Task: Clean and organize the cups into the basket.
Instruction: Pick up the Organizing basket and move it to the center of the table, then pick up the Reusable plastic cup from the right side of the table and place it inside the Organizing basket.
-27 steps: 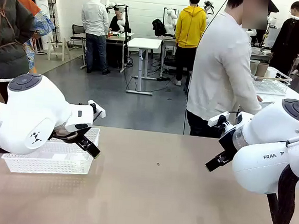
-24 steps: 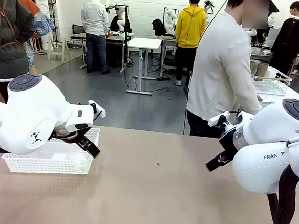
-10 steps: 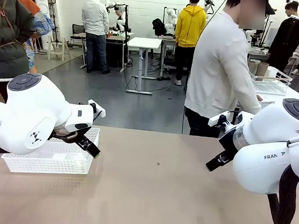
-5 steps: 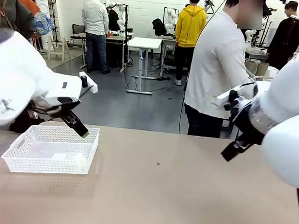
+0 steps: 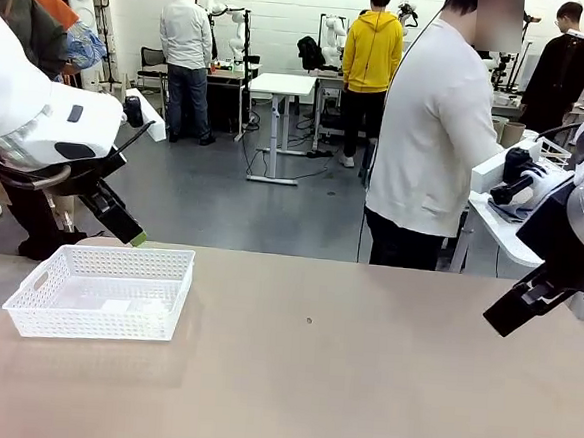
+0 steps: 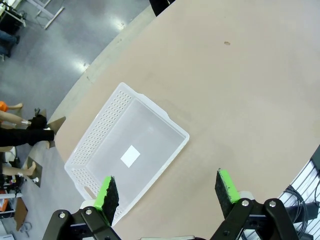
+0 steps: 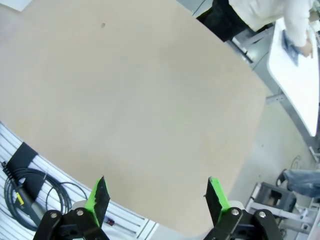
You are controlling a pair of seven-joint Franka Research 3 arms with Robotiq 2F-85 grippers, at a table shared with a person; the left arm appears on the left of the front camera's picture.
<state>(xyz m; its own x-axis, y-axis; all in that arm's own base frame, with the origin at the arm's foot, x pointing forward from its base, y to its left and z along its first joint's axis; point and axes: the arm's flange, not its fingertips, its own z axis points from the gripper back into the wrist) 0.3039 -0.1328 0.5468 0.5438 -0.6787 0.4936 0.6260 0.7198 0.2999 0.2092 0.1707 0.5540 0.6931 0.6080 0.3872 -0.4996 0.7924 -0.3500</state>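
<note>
Left gripper (image 6: pixel 166 190): jaws spread wide, nothing between the green pads (image 6: pixel 107 191); it hangs in the air over the left end of the table (image 5: pixel 361 384).
Right gripper (image 7: pixel 157 195): jaws also spread wide and holding nothing; it hangs over the right part of the table, with bare tan table top between its fingers.
Basket (image 5: pixel 104 321): the white plastic basket with lattice sides stands flat on the left part of the table, and a white square label (image 6: pixel 131 156) lies on its floor.
Basket and left gripper: in the front view one black finger with a green tip points down over the far rim of the basket and does not touch it. In the left wrist view the basket lies below and beyond one pad, which covers a near corner of it, and the other pad is over bare table beside the basket.
Basket and right gripper: well apart, with most of the table between them.
Cups: one tan tumbler (image 5: pixel 511 134) seems to stand on a white side table at the far right, near a white wire-grid basket (image 5: pixel 552 152); it is too small to tell more.
Person (image 5: pixel 433 139): stands at the far side in a white top, turned toward that side table.
Table mark: a small dark spot (image 5: pixel 308 320) is near the middle of the table top.
</note>
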